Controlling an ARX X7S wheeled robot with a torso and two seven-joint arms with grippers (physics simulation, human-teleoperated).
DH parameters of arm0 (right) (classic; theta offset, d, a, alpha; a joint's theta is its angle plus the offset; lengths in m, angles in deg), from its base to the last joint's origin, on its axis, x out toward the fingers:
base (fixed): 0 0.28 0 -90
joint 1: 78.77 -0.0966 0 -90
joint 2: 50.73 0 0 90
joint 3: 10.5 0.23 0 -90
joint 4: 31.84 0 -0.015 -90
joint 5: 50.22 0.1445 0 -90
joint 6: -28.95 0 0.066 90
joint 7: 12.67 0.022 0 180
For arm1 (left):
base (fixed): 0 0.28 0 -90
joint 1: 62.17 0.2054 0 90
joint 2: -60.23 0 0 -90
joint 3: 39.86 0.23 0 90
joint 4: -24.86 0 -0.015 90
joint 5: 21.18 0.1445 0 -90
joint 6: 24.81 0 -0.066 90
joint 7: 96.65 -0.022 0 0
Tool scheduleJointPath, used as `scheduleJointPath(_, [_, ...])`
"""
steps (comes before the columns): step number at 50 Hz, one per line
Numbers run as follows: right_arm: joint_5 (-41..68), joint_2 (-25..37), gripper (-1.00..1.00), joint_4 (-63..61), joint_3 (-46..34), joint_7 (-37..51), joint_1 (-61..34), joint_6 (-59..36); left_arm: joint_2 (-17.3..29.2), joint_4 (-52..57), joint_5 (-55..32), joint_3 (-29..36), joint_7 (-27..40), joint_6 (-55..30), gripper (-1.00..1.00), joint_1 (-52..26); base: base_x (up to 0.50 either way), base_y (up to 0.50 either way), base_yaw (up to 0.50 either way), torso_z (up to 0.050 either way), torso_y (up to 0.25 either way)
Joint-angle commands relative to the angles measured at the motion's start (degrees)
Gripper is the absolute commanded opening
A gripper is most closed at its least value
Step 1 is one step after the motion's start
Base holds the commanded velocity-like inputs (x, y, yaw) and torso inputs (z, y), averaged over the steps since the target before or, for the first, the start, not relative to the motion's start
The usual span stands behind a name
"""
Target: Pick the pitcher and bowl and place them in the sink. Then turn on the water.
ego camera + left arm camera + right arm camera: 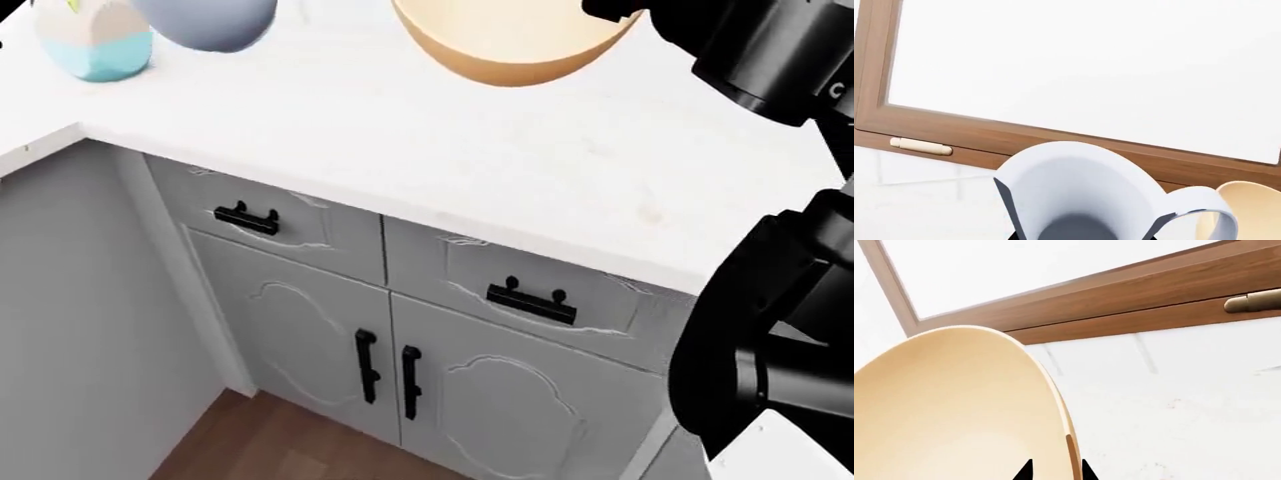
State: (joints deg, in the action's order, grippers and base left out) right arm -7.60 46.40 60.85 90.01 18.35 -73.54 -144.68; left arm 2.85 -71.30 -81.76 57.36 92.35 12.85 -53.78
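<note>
The pale bluish-white pitcher [1074,185] fills the left wrist view, mouth toward the camera, its looped handle [1201,205] to one side. Black tips of my left gripper [1081,238] show on either side of its neck, shut on it. In the head view only its belly [207,25] shows, at the top left. My right gripper [1056,471] is shut on the rim of the tan bowl [954,420], one fingertip inside and one outside. The bowl [514,45] is at the head view's top centre, beside my right arm [774,50]. The sink, faucet and water are out of view.
A white-and-teal plant pot stands left of the pitcher on the white counter [441,160]. Grey cabinets with black handles [531,300] are below. A brown-framed window [1054,135] with a latch [921,146] is behind the counter.
</note>
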Motion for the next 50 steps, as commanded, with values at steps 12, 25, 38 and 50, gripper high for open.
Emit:
scheduleJointPath(12, [1.48, 0.42, -1.00, 0.87, -0.14, 0.62, 0.23, 1.92, -0.20, -0.01, -1.15, -0.97, 0.24, 0.94, -1.00, -0.01, -0.05, 0.14, -0.50, 0.000, 0.001])
scheduleJointPath(25, [1.55, 0.79, -1.00, 1.80, -0.21, 1.03, 0.74, 3.64, -0.25, 0.11, -1.03, -1.06, 0.62, 1.41, -1.00, 0.15, -0.04, 0.14, -0.50, 0.001, 0.000])
scheduleJointPath(38, [2.88, 0.81, -1.00, 0.94, 0.63, 2.37, 0.84, 2.92, -0.29, 0.23, -0.88, -1.09, 0.41, 2.15, -1.00, 0.34, -0.03, 0.15, -0.50, 0.000, 0.001])
scheduleJointPath(50, [3.45, 1.24, -1.00, 1.08, 0.07, 2.56, 1.53, 3.31, -0.31, 0.17, -1.11, -1.16, 0.45, 2.26, -1.00, 0.38, -0.02, 0.15, -0.50, 0.001, 0.001])
